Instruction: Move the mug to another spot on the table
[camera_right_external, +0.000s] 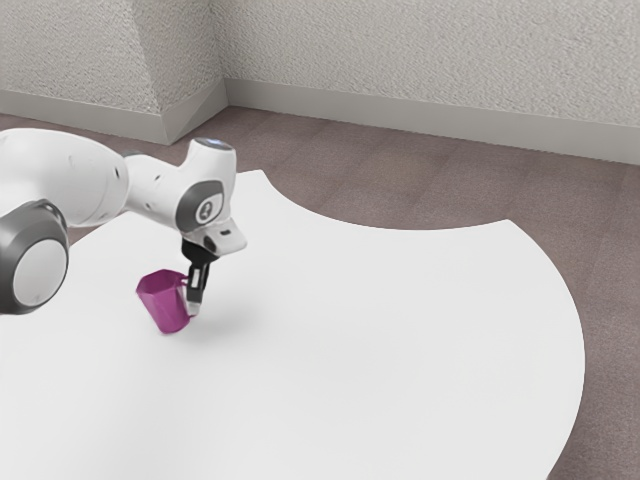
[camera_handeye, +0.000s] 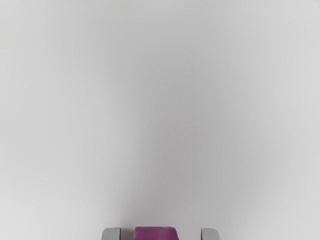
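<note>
Carrying the mug (camera_right_external: 165, 300) well means steady, low travel, since it hangs tilted just over the desk (camera_right_external: 400, 330) (jaws clamped on its handle). Set it down gently elsewhere.

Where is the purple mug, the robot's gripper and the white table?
mug (camera_right_external: 160, 298): exterior view, its purple side wall.
gripper (camera_right_external: 197, 303): exterior view, its lower end, beside the mug.
table (camera_right_external: 400, 340): exterior view, bare white top.
</note>
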